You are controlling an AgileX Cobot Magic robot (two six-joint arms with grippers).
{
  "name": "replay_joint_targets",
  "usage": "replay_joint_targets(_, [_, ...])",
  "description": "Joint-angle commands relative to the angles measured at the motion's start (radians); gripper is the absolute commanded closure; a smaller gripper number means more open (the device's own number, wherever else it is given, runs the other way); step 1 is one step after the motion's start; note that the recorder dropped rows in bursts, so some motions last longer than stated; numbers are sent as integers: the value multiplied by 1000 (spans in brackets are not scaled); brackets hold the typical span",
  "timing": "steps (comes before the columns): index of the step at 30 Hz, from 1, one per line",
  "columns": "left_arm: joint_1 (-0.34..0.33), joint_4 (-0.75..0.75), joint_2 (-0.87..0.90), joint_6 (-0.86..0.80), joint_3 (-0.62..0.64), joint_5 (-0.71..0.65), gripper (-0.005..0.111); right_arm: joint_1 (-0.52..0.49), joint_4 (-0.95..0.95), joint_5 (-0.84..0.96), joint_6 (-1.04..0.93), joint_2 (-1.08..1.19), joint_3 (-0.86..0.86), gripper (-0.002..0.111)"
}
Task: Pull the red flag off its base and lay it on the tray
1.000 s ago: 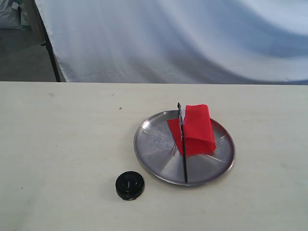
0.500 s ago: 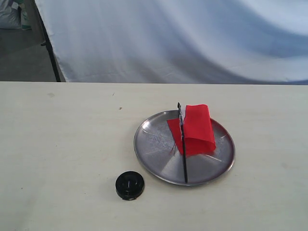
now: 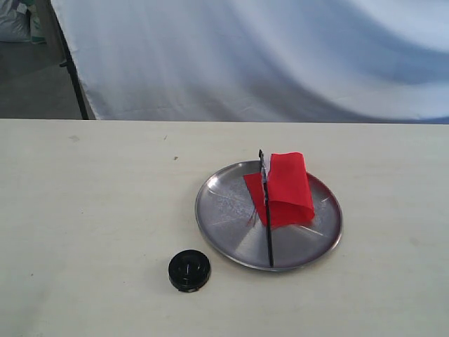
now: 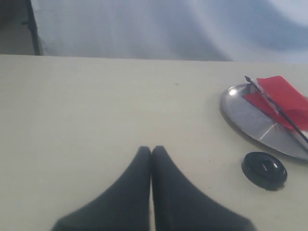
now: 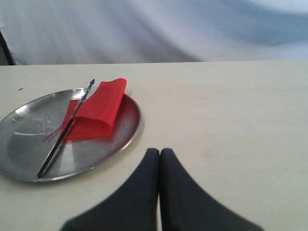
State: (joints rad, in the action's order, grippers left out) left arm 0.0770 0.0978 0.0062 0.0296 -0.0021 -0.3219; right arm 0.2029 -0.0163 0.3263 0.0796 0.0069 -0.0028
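The red flag point(image 3: 287, 188) lies folded on the silver tray point(image 3: 224, 210), its black pole running toward the tray's near rim. It also shows as the red flag point(image 4: 284, 98) on the tray point(image 4: 250, 120) in the left wrist view, and as the red flag point(image 5: 98, 109) on the tray point(image 5: 29, 130) in the right wrist view. The black round base point(image 3: 189, 270) stands alone on the table, left of and nearer than the tray; the base point(image 4: 264, 170) is empty. My left gripper point(image 4: 151, 150) and right gripper point(image 5: 159, 152) are shut on nothing, away from the tray. Neither arm appears in the exterior view.
A pale beige table point(image 3: 91, 210) carries everything. A white cloth backdrop point(image 3: 266, 56) hangs behind its far edge, with a dark stand leg point(image 3: 74, 77) at the far left.
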Motion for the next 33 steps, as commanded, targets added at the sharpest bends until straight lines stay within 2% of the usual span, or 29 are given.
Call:
replay_joint_targets(1, [-68,9,-6,4,2,-1,107,0,-9,-6,-2,-7,3,108])
replay_joint_targets(4, [-117,9,-6,4,2,-1,107,0,-9,-6,-2,-7,3,108])
replay_joint_targets(10, [-143,9,-6,4,2,-1,107,0,-9,-6,-2,-7,3,108])
replay_joint_targets(33, [-145,9,-6,4,2,-1,107,0,-9,-6,-2,-7,3,108])
